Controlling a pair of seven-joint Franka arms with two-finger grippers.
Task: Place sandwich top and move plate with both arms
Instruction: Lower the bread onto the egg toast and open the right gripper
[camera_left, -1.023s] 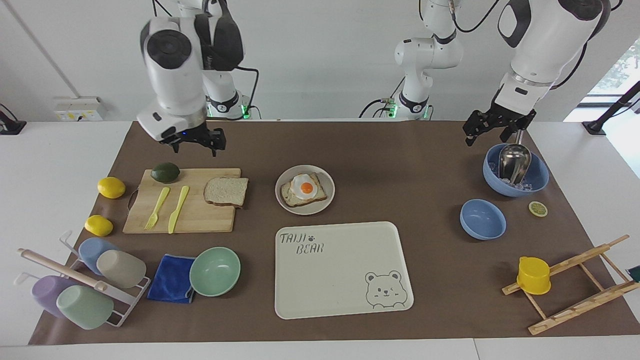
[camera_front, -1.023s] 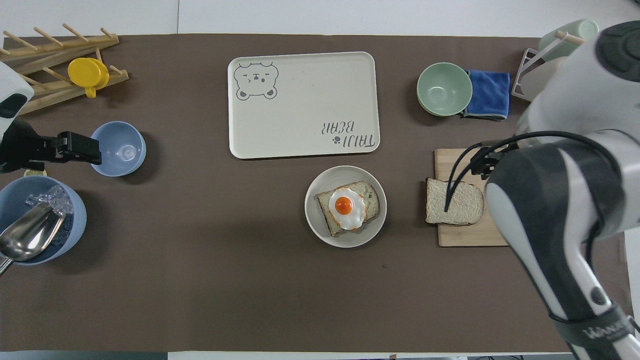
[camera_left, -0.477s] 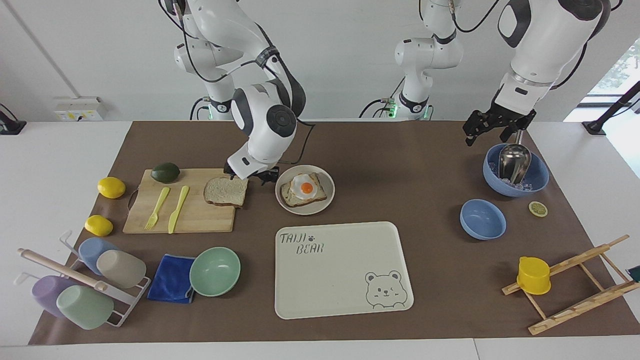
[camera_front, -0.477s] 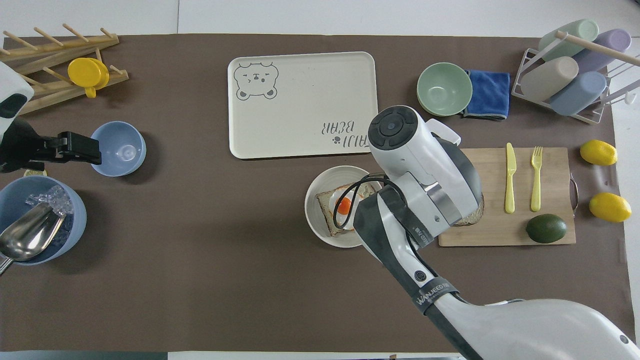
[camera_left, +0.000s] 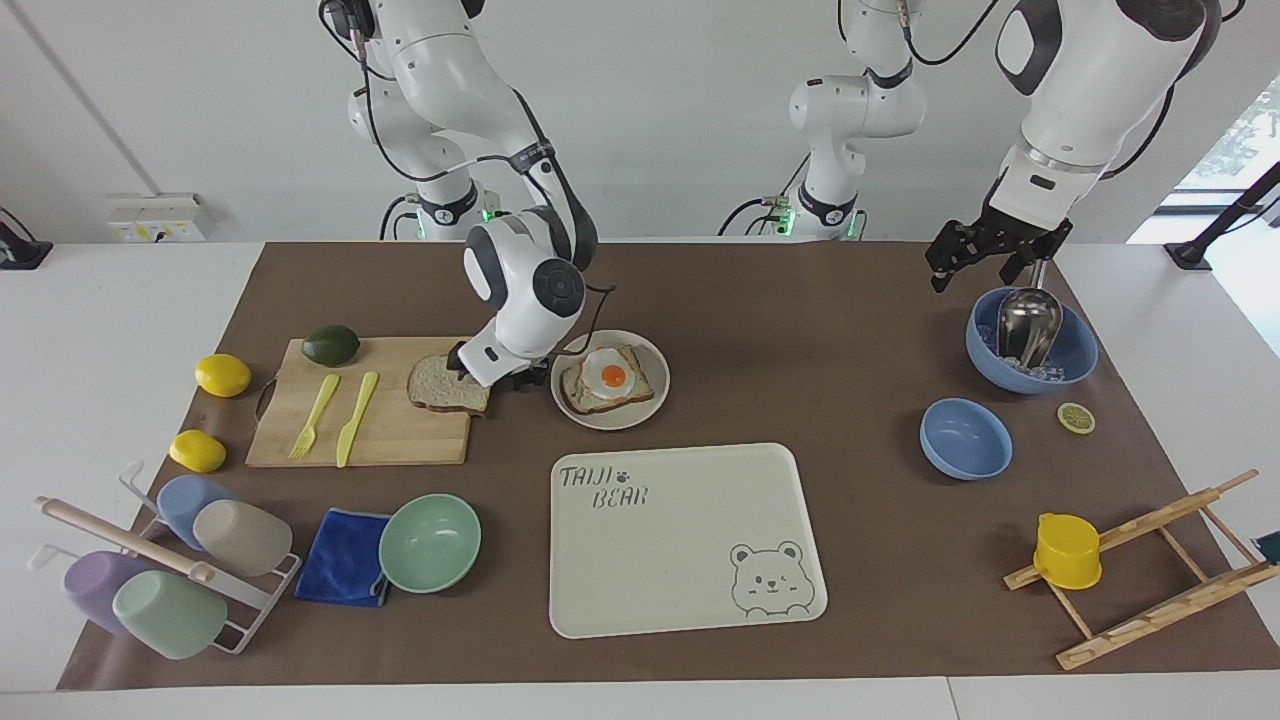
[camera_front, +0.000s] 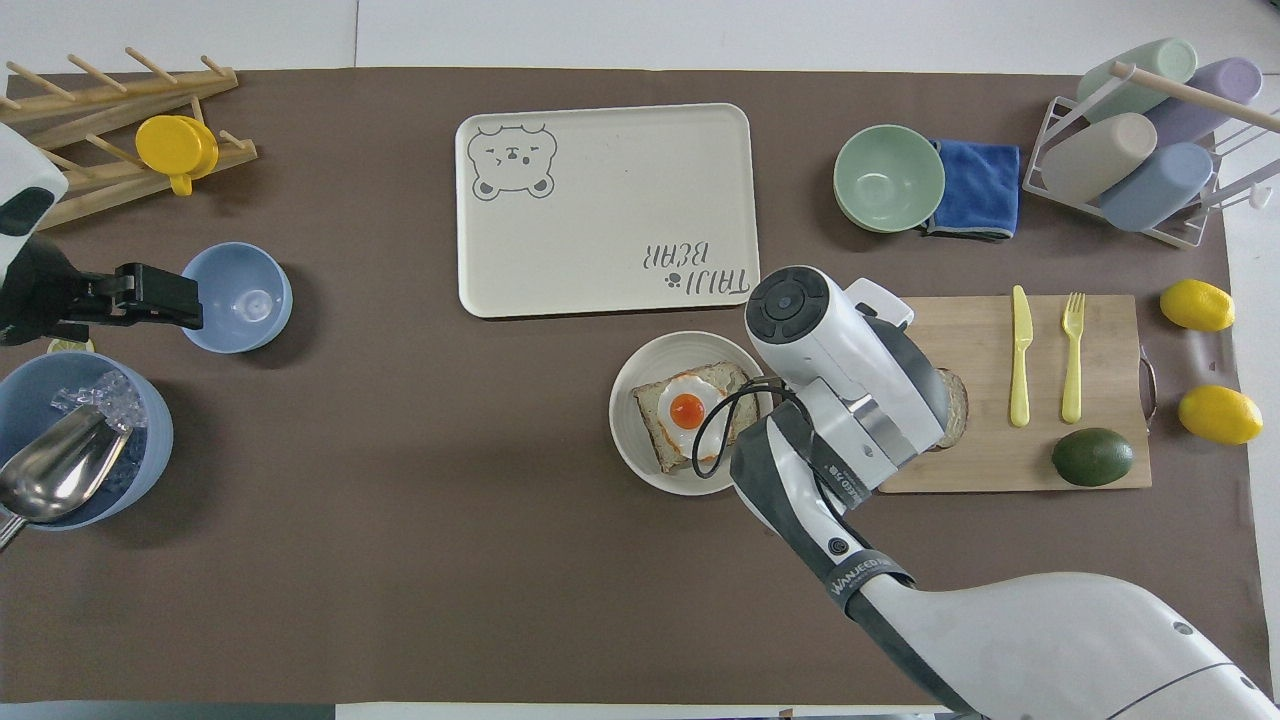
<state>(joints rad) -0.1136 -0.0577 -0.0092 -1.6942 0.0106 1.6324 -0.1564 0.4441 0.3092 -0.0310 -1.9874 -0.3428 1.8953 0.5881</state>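
The sandwich top (camera_left: 438, 386), a plain bread slice, lies on the end of the wooden cutting board (camera_left: 390, 440) beside the plate. In the overhead view only the edge of the sandwich top (camera_front: 955, 405) shows past the right arm's wrist. The round beige plate (camera_left: 655, 400) (camera_front: 640, 365) holds a toast slice with a fried egg (camera_left: 607, 378). My right gripper (camera_left: 495, 372) is low over the slice's end toward the plate, jaws open; contact cannot be told. My left gripper (camera_left: 985, 262) (camera_front: 160, 298) waits open high near the small empty blue bowl.
A yellow fork, knife and an avocado (camera_left: 331, 345) share the board, with two lemons beside it. The bear tray (camera_left: 690, 540) lies farther from the robots than the plate. A mint bowl (camera_left: 430, 543), blue cloth, cup rack, two blue bowls, scoop and a wooden rack with a yellow cup stand around.
The right arm swung from high above the board's side away from the robots down to the bread slice, then settled lower over its end. The left arm stayed still.
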